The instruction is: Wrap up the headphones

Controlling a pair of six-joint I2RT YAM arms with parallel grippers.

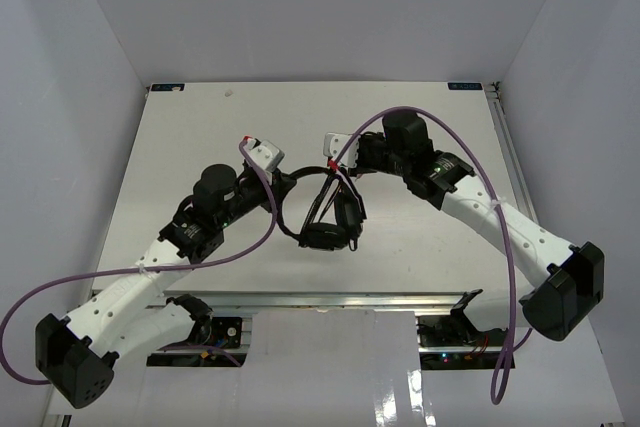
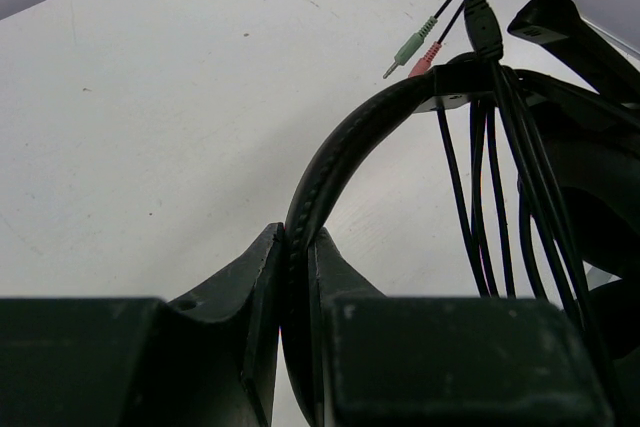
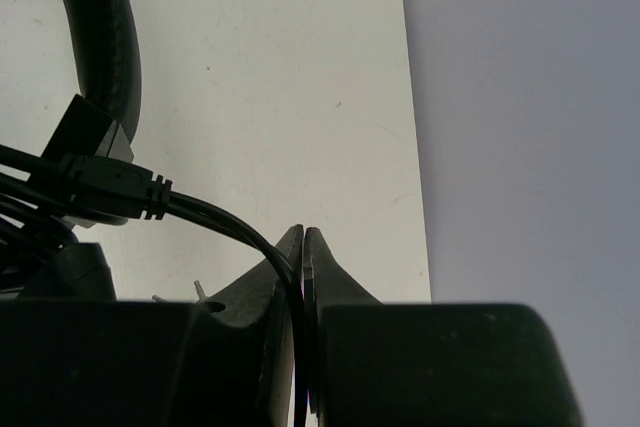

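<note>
The black headphones (image 1: 325, 235) hang in the middle of the table, between both arms. My left gripper (image 1: 283, 187) is shut on the padded headband (image 2: 335, 152), which runs up out of the jaws (image 2: 298, 247) in the left wrist view. Several turns of thin black cable (image 2: 497, 197) hang over the headband near one earcup. The green and pink plugs (image 2: 415, 50) dangle just beyond it. My right gripper (image 1: 345, 169) is shut on the cable (image 3: 215, 215), which curves down between its fingertips (image 3: 303, 242). The headband (image 3: 100, 27) arches at that view's upper left.
Thick purple robot cables (image 1: 470, 162) loop over both arms. White walls enclose the table (image 1: 200, 127) on three sides. A metal rail (image 1: 505, 147) runs along its right edge and another (image 1: 330, 299) along the near edge.
</note>
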